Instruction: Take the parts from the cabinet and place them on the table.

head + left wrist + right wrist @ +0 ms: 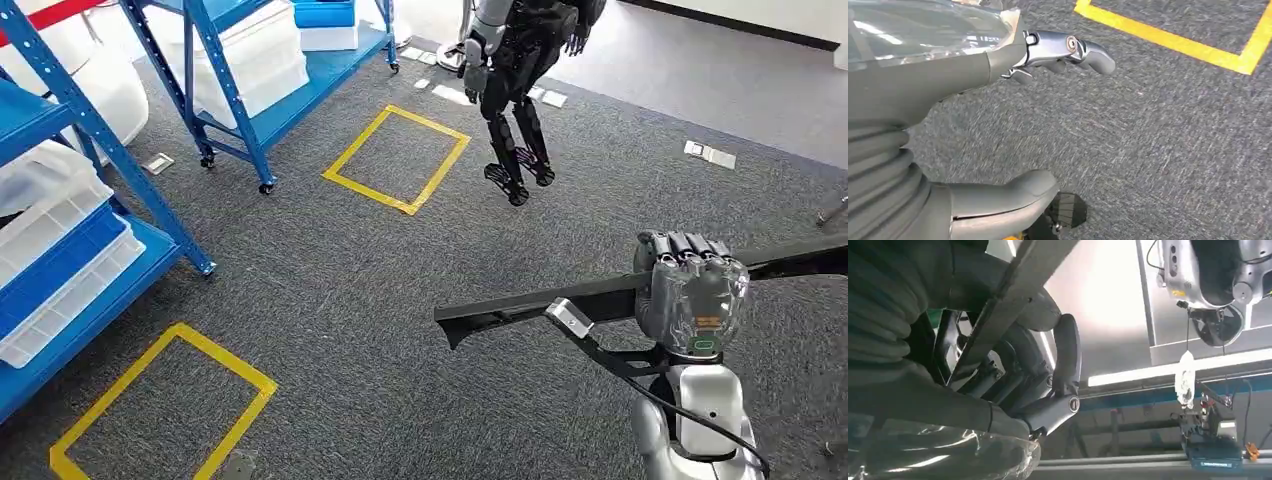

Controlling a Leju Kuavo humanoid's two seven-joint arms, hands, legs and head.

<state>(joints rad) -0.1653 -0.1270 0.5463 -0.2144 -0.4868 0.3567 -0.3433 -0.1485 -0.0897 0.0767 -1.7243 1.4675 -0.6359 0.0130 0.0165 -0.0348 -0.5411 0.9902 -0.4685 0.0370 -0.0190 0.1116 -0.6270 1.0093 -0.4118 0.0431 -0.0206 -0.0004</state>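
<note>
Already the right robot hand (690, 292) grips the long black part (530, 305), lying crosswise; the left robot hand (998, 65) hangs empty, fingers apart.

Grey carpet floor (330, 290) – yellow tape squares (396, 160), blue wheeled racks (250, 120).

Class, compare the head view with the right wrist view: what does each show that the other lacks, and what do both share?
Head view alone: the blue shelving with white bins, yellow tape squares on grey carpet, and another robot beyond.

Right wrist view alone: a bright ceiling light strip.

Both: the right hand gripping the long dark part, fingers wrapped round it.
</note>
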